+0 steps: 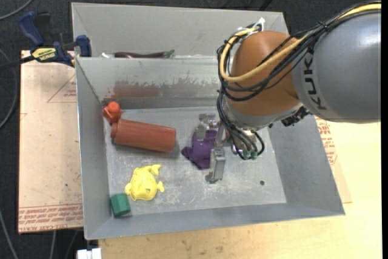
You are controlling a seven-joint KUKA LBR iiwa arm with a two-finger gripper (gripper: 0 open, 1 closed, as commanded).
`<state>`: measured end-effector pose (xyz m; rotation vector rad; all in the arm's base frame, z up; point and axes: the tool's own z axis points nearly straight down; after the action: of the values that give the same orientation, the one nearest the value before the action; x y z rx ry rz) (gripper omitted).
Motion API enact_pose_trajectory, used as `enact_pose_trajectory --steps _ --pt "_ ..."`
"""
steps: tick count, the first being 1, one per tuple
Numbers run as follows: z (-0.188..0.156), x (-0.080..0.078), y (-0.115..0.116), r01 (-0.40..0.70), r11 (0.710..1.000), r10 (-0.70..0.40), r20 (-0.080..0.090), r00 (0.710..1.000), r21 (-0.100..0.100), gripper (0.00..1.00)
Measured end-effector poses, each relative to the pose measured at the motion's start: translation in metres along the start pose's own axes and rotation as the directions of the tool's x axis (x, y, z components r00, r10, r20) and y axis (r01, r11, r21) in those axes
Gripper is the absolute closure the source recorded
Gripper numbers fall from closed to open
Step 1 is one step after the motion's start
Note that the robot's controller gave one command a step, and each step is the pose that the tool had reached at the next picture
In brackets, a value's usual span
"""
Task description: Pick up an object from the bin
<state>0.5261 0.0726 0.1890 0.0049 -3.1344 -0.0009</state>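
- Nearest the camera, in the front left corner of the grey metal bin (303,188), a small green block (120,205) lies on the floor, close to the front wall.
- Just behind it and a little to the right lies a yellow toy figure (145,184) of lumpy shape, apart from the block and touching nothing else.
- Near the middle of the floor, the gripper (214,162) is down inside the bin, its metal tip at or just above the floor. Whether it is wide or narrow I cannot tell, as the wrist above hides much of it.
- Right against the gripper's left side lies a purple thing (197,152) of soft, irregular outline. It is the nearest thing to the gripper, and they seem to touch, but I cannot tell whether it sits within the grasp.
- Left of the purple thing, with a small gap between, a reddish-brown cylinder (143,134) lies on its side, its long axis running left to right.
- At the cylinder's far left end, touching it or nearly so, sits a small orange ball (111,111) near the left wall.
- Above the gripper, the arm (351,63) comes in from the right, with a rounded orange cover (267,70) on the wrist and yellow and black cables (233,51) looped over it.
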Motion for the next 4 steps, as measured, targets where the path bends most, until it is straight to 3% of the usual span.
enact_pose_trajectory --steps 1,2,3,4 --pt "-0.004 -0.002 0.000 -0.002 1.000 0.002 0.008 1.000 -0.001 0.00" --pt "0.039 -0.034 -0.006 -0.005 1.000 0.005 0.014 1.000 -0.002 0.00" --pt "0.119 -0.021 -0.019 0.037 0.999 -0.037 0.009 0.999 -0.002 1.00" --pt "0.119 -0.021 -0.019 0.037 0.999 -0.037 0.009 0.999 -0.002 1.00"
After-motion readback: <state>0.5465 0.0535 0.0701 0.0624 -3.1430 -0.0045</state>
